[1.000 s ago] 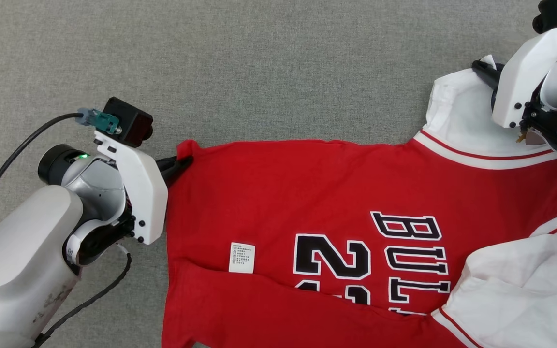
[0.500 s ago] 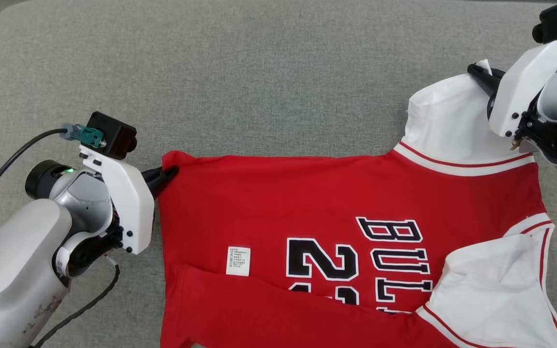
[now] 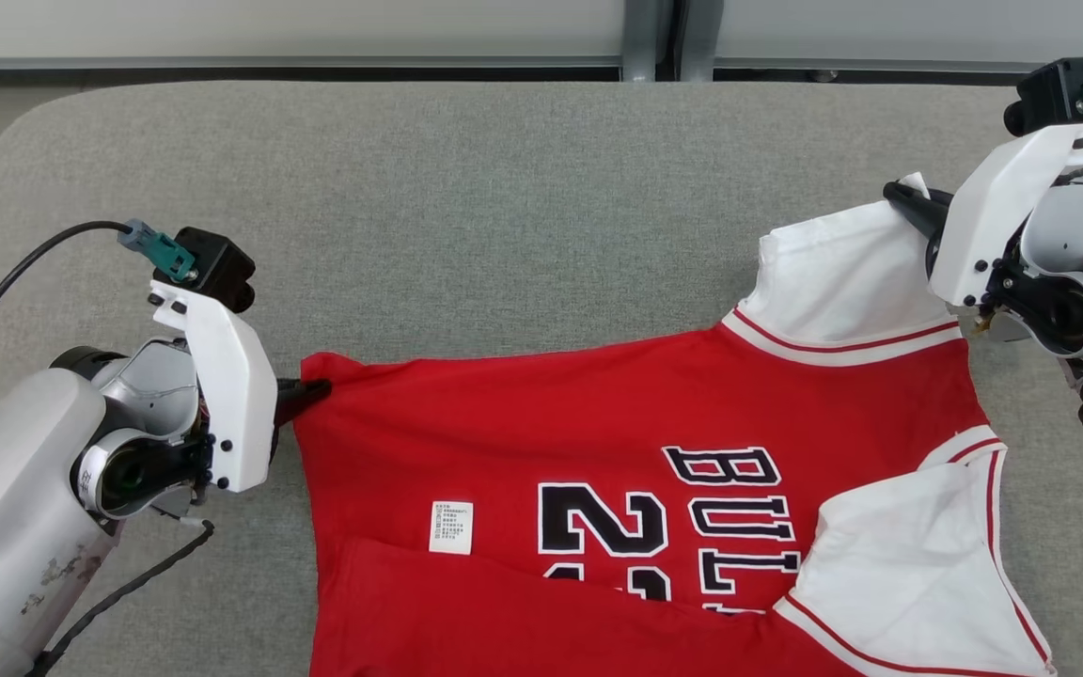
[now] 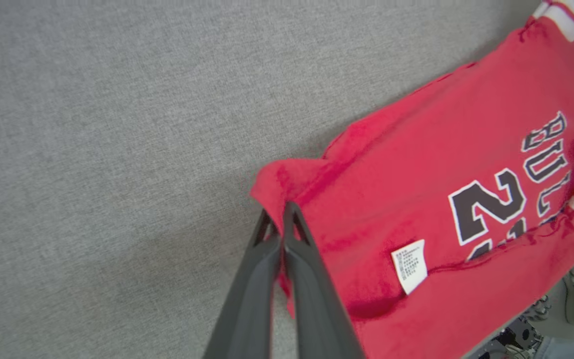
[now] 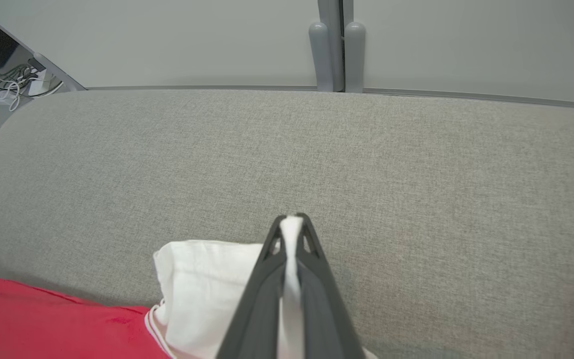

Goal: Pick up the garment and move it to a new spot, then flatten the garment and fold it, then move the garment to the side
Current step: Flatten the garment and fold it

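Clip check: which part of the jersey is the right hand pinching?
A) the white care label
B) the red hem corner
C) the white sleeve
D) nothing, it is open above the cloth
C: in the right wrist view, cloth of the white sleeve of the jersey is clamped between the shut fingers of the right hand, while the red hem corner is in the left hand.

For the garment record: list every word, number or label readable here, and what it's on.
"BUL": black letters on the red jersey; rest hidden by a fold.
"2": on the jersey; next digit cut off by the fold.
White tag on the jersey: print too small to read.
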Tool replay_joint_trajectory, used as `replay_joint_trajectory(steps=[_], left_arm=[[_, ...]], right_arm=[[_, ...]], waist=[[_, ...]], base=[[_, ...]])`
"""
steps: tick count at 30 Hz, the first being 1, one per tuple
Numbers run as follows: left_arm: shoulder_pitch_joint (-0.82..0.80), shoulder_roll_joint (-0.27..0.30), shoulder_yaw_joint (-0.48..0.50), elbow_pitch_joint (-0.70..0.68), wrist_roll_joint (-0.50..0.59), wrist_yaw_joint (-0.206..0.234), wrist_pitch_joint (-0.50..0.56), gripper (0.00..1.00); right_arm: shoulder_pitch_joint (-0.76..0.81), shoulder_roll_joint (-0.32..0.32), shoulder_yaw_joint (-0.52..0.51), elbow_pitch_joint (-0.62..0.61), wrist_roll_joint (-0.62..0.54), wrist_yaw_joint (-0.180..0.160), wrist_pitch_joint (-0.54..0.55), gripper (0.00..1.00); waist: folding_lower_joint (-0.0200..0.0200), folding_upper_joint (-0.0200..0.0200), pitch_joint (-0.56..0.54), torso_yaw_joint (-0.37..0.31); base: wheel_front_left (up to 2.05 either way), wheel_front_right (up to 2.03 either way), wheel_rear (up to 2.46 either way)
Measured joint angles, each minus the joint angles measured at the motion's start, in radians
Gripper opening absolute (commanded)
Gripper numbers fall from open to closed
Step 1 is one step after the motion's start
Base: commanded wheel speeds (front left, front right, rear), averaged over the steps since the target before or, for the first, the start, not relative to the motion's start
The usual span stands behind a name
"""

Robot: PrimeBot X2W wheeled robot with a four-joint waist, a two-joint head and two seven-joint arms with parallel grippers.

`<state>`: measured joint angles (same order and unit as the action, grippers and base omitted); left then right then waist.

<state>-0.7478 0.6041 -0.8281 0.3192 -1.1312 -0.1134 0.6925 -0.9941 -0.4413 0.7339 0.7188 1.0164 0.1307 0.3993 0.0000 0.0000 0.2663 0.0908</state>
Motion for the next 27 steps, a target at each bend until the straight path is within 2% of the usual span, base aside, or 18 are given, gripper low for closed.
replay_joint_trajectory(steps=[8,13,20,27], left_arm=[[-0.026,-0.002,-0.036,0.043,0.013,-0.010,-0.007,0.00],[-0.025,0.000,-0.064,0.045,-0.020,-0.015,0.017,0.00],[-0.011,0.034,-0.125,0.016,-0.078,-0.015,0.079,0.00],[-0.011,0.079,-0.219,-0.014,-0.047,-0.016,0.086,0.00]], right_arm=[[0.010,0.001,0.043,-0.001,0.045,0.000,0.002,0.00],[0.035,-0.012,0.076,-0.011,0.099,0.000,0.052,0.00],[0.077,-0.026,0.125,-0.026,0.162,0.000,0.124,0.00],[0.105,-0.053,0.150,-0.072,0.214,0.000,0.200,0.00]], waist=[[-0.0001,0.0000,-0.047,-0.019],[0.0000,0.0000,-0.082,-0.033],[0.0000,0.0000,-0.152,-0.060],[0.0000,0.0000,-0.188,-0.084]], base=[[0.00,0.00,0.00],[0.00,0.00,0.00],[0.00,0.00,0.00],[0.00,0.00,0.00]])
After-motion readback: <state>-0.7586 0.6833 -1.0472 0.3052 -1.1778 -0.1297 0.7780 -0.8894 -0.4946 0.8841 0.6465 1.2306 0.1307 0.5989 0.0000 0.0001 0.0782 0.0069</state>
